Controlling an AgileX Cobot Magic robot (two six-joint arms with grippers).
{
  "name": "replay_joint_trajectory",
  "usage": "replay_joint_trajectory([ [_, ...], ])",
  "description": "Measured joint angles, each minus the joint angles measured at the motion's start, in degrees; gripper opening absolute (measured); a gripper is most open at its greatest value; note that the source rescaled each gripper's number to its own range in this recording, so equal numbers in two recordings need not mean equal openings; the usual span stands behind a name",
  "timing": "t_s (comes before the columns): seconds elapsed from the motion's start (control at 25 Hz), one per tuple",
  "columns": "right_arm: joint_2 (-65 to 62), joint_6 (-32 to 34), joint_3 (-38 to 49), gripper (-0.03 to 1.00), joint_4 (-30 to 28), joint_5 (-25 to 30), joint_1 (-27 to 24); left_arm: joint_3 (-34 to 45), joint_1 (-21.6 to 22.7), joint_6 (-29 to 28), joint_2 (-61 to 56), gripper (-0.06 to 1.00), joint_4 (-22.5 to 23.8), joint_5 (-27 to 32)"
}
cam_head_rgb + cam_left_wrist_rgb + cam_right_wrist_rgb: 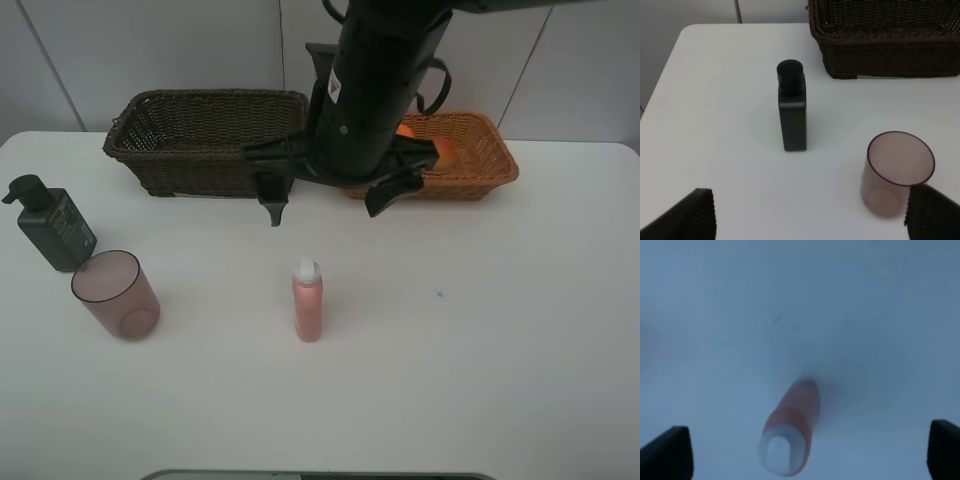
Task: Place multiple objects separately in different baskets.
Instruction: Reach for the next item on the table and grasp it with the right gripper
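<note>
While my right tool (325,213) and left tool (812,215) hang spread, grasping nothing, I see an orange (447,150) in the tan basket (480,180) at one o'clock, my arm partly masking it; dark basket (190,165) at eleven; pink bottle (308,305) at centre; pump bottle (55,225) and cup (115,293) near nine.

White table (500,380) against pale grey panelled wall (150,50)

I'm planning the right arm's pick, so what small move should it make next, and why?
Probably lower the right gripper straight down around the pink bottle. Its jaws stand wide open and hold nothing. The bottle stands upright and alone on the table, and the right wrist view shows it between the open fingers, so a descent should bring them to its sides.
</note>
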Motion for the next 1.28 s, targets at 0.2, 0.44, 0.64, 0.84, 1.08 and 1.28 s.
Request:
replay_joint_trajectory([
  [0.2,2.7,1.6,0.1,0.98,-0.2,0.2,1.3,0.0,0.0,0.0,0.0,0.98,0.0,0.0],
  [0.44,6.4,3.4,0.3,0.98,-0.5,0.3,1.5,0.0,0.0,0.0,0.0,0.98,0.0,0.0],
  [0.64,9.8,4.1,0.3,0.98,-1.0,-1.0,1.7,0.0,0.0,0.0,0.0,0.98,0.0,0.0],
  [0.84,12.8,4.3,0.3,0.98,-1.0,-1.8,2.0,0.0,0.0,0.0,0.0,0.98,0.0,0.0],
  [1.08,14.7,4.3,0.3,0.92,-1.0,-2.3,2.1,0.0,0.0,0.0,0.0,0.98,0.0,0.0],
  [1.28,14.7,4.3,0.3,0.30,-0.9,-2.6,2.1,0.0,0.0,0.0,0.0,0.98,0.0,0.0],
])
